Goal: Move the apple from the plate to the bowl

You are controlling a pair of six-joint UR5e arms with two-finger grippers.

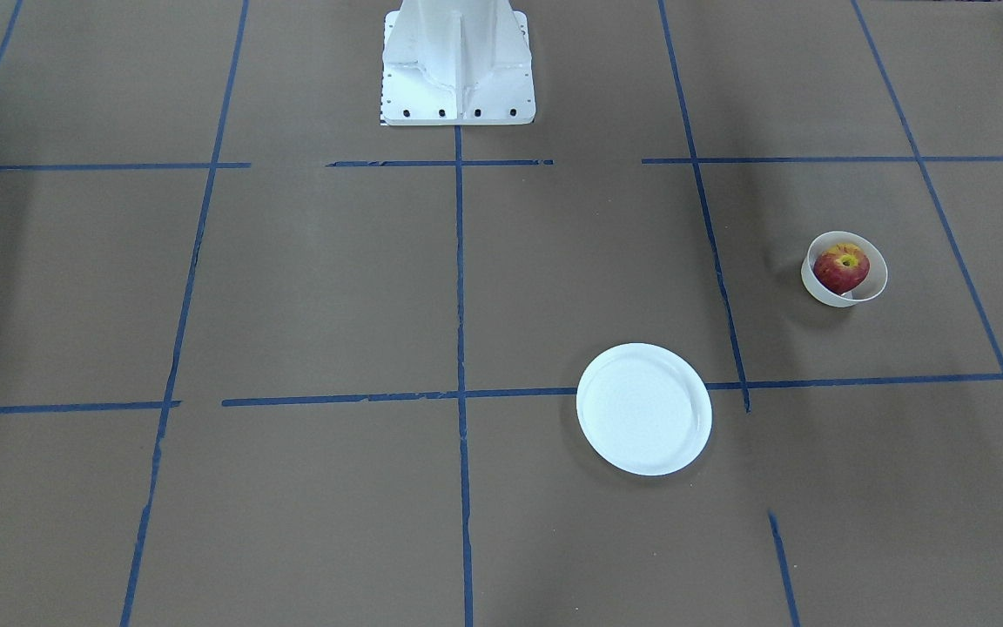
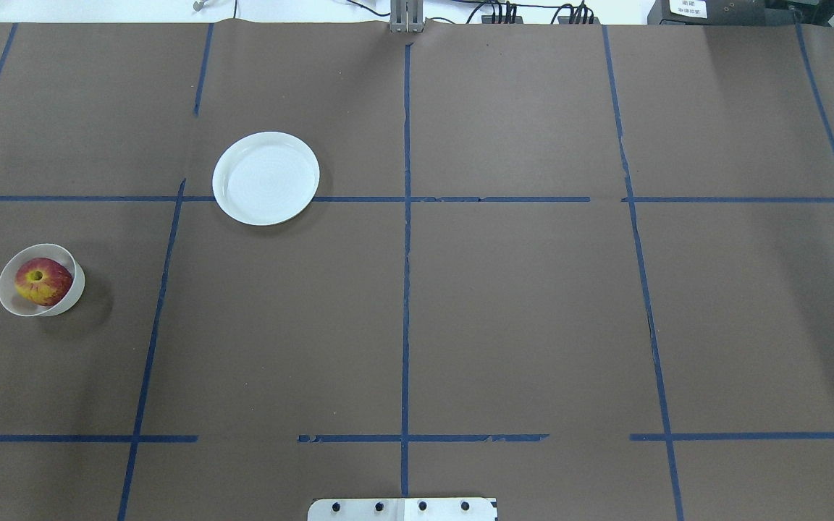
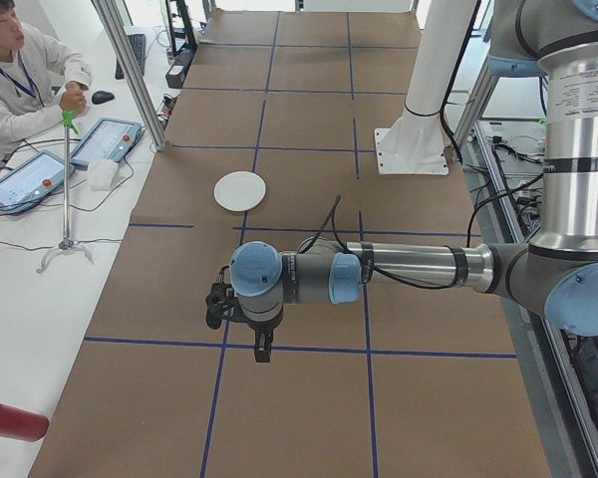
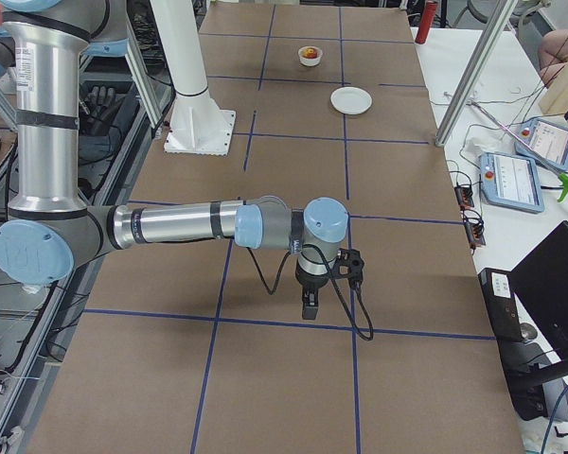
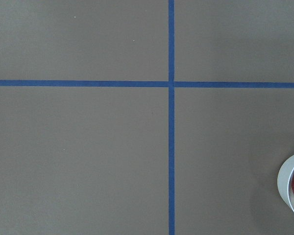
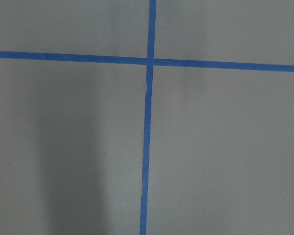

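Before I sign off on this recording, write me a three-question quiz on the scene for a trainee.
1. True or false: the flat round white plate holds nothing.
2. Pick one. The small red and yellow apple lies: A on the plate; B in the small deep white bowl; C propped against the plate's rim.
3. Fill in: in the overhead view the bowl sits to the plate's ___ (left or right).

Key: 1 true; 2 B; 3 left.
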